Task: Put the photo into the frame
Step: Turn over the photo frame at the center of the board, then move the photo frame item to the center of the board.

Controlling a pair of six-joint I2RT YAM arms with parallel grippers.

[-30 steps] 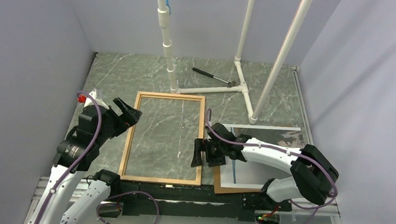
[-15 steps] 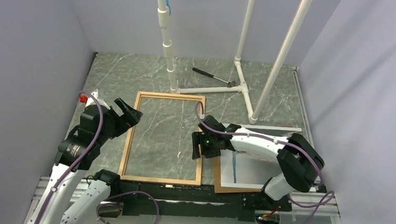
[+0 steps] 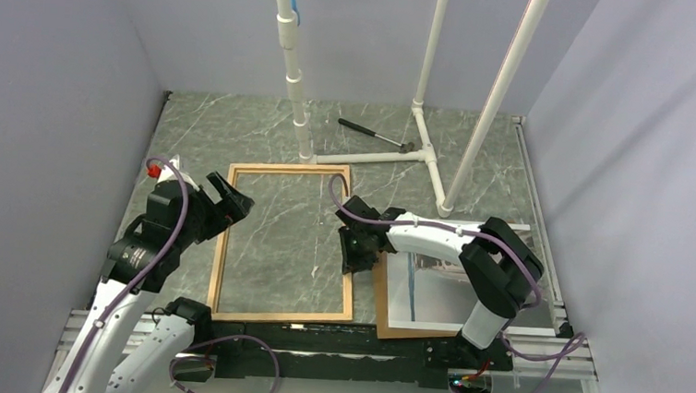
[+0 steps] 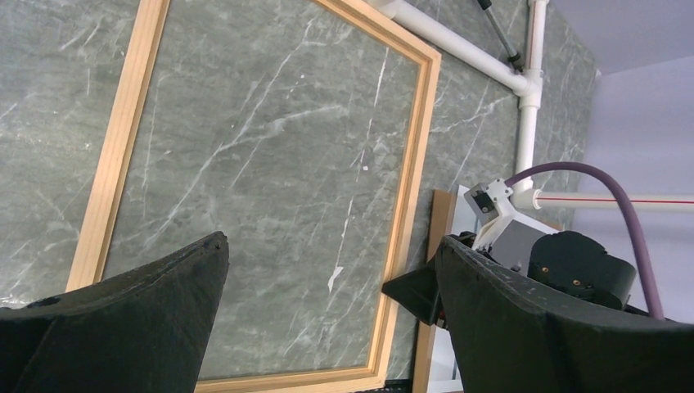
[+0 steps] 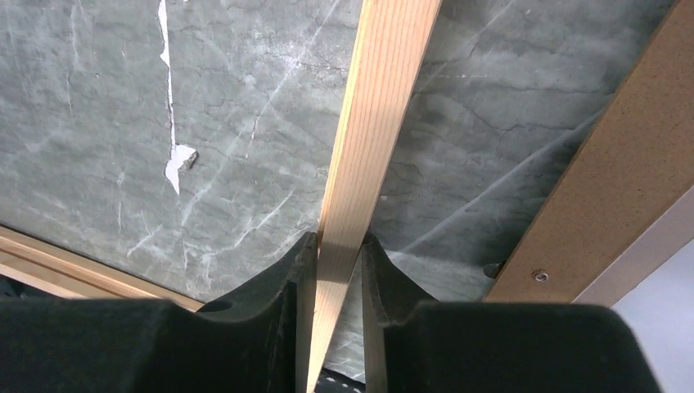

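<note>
The frame, a thin light-wood rectangle, lies flat on the marble table, slightly skewed. My right gripper is shut on its right rail; in the right wrist view the rail runs between the two black fingers, gripper. The photo lies right of the frame on a brown backing board, partly hidden under my right arm. My left gripper hovers open over the frame's left rail with nothing between its fingers; its wrist view shows the gripper above the frame.
A white PVC pipe stand rises behind the frame, with a hammer lying beyond it. Grey walls close in on both sides. The backing board's edge runs just right of the gripped rail.
My right gripper moved slightly forward along the frame's right rail and shut on it. The frame's far end has shifted left. The left arm barely moved.
</note>
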